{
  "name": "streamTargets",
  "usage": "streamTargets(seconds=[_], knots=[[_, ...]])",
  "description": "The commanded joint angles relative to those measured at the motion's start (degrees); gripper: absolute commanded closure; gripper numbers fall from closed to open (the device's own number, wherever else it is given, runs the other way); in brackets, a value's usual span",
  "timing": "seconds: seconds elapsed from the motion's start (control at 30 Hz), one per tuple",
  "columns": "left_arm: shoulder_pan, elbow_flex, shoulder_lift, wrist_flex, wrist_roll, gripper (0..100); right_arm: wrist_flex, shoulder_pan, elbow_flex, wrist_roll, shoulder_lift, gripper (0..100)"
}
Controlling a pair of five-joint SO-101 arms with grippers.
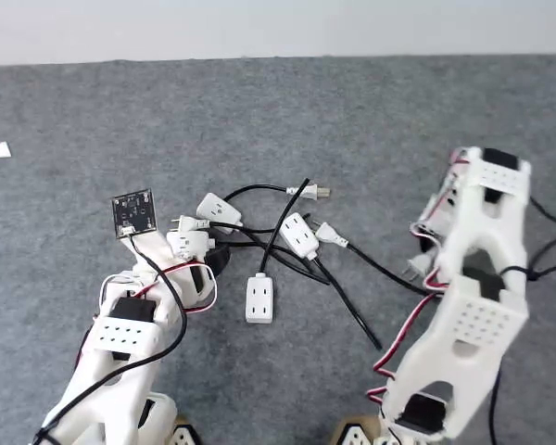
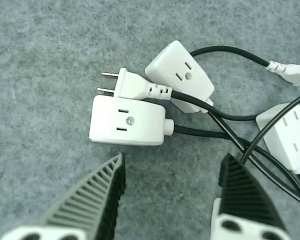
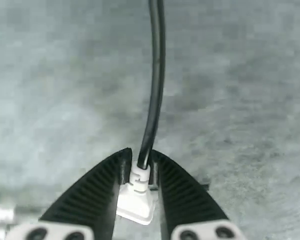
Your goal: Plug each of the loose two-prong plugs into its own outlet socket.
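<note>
- High view: a tangle [image 1: 278,246] of white sockets and black cords lies mid-way across the grey mat [image 1: 352,120]. The nearest socket [image 1: 259,298] is face up, a little apart from the others. A loose plug [image 1: 310,192] lies at the tangle's far edge, prongs pointing outward, in no socket.
- High view: the left arm [image 1: 130,334] sits over the tangle's left side and the right arm [image 1: 473,306] is well off to the right. A cord runs from the tangle out to the right arm's tip. Looks like a split, one arm per half of a mating pair.
- Left wrist view: the left gripper [image 2: 170,200] is spread wide, holding and touching nothing. It hangs just short of a face-up outlet socket [image 2: 127,121]. A two-prong plug [image 2: 132,86] lies against that socket's far edge, prongs free. A second socket [image 2: 180,72] is just beside the plug. My read: the wide spread is set to straddle the socket body or the plug.
- Right wrist view: the right gripper [image 3: 138,172] is clamped on a white plug body [image 3: 137,200], pinched near the cord end. Its black cord [image 3: 155,75] leads straight away over the mat. The prongs are hidden, so I can't tell their orientation. Gripping at that end probably leaves the prongs clear for insertion.
</note>
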Motion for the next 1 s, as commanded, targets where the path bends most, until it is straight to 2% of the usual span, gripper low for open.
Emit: streamTargets(seconds=[0.0,0.2,0.33,0.5,0.6,0.83,0.97], knots=[[0.4,-1.2,-0.4,0.0,-0.6,72,1.4,-3.6,-3.5,9.3,-8.1,99.1],[0.4,-1.2,-0.4,0.0,-0.6,72,1.2,-11.0,-3.1,24.8,-11.2,99.1],[0.4,-1.2,-0.4,0.0,-0.6,72,-1.2,-15.1,1.8,32.2,-9.5,99.1],[0.4,-1.2,-0.4,0.0,-0.5,72,-11.3,-13.3,8.7,38.5,-3.9,98.7],[0.4,-1.2,-0.4,0.0,-0.5,72,-13.4,-11.6,8.5,39.4,-0.8,97.3],[0.4,-1.2,-0.4,0.0,-0.5,72,-10.4,-15.4,4.8,39.3,-1.3,80.0],[0.4,-1.2,-0.4,0.0,-0.5,72,-10.4,-16.3,3.9,36.9,-3.2,82.4]])
